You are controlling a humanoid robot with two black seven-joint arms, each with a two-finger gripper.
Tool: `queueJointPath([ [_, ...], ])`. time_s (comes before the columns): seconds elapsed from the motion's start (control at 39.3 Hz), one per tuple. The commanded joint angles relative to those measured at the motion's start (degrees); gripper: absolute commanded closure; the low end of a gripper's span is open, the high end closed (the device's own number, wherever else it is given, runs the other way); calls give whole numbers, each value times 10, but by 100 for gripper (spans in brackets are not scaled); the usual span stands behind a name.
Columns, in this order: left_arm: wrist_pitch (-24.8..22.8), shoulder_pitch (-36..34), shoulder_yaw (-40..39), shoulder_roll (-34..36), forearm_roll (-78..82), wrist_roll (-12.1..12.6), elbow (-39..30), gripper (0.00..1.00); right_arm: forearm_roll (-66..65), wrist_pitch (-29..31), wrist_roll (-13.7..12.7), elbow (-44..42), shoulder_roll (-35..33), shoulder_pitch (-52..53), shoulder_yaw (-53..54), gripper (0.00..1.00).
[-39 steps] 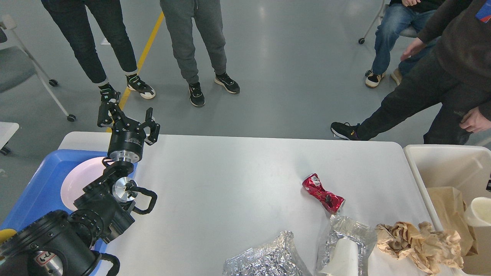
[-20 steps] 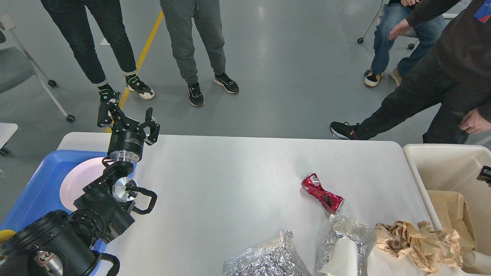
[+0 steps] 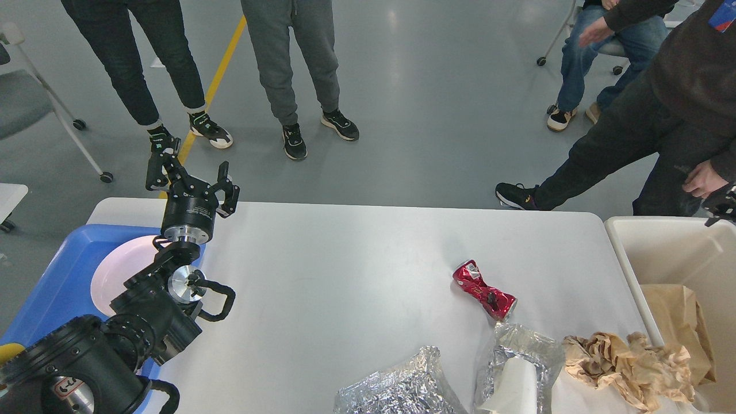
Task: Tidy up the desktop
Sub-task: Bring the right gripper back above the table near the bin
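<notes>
Your left gripper (image 3: 192,175) hangs released and empty above the blue tray (image 3: 54,276) holding the pink plate (image 3: 118,270), while the crushed red can (image 3: 484,289) and foil wrappers (image 3: 402,388) litter the desktop (image 3: 345,276) beside the cream bin (image 3: 667,253), where a dark part at the frame's right edge may be your right gripper (image 3: 721,202), its fingers impossible to tell apart.

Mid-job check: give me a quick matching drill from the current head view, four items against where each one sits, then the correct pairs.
Items:
1. crushed red can
2. pink plate
3. brown paper bag
4. left gripper

Places:
A. inside the cream bin
B. in the blue tray
C. raised over the desktop's far left corner
D. lying on the desktop, right of centre

Pairs: 1-D, 2-B, 3-A, 4-C
</notes>
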Motion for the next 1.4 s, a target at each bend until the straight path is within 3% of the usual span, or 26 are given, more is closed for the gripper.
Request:
queueJointPath([
  [0.0,0,0,0,0,-1,0,0,3,27,52,4,71,4,83,-71,0],
  [0.1,0,0,0,0,0,0,0,3,61,57,4,129,16,138,-119,0],
  [0.33,0,0,0,0,0,0,0,3,168,72,5,163,58,202,-203,0],
  [0.74,0,0,0,0,0,0,0,3,342,90,6,194,164,226,-269,0],
  [0.99,0,0,0,0,0,0,0,3,365,82,5,190,248,225,-278,0],
  [1.38,0,0,0,0,-1,0,0,3,345,89,0,188,256,211,-264,0],
])
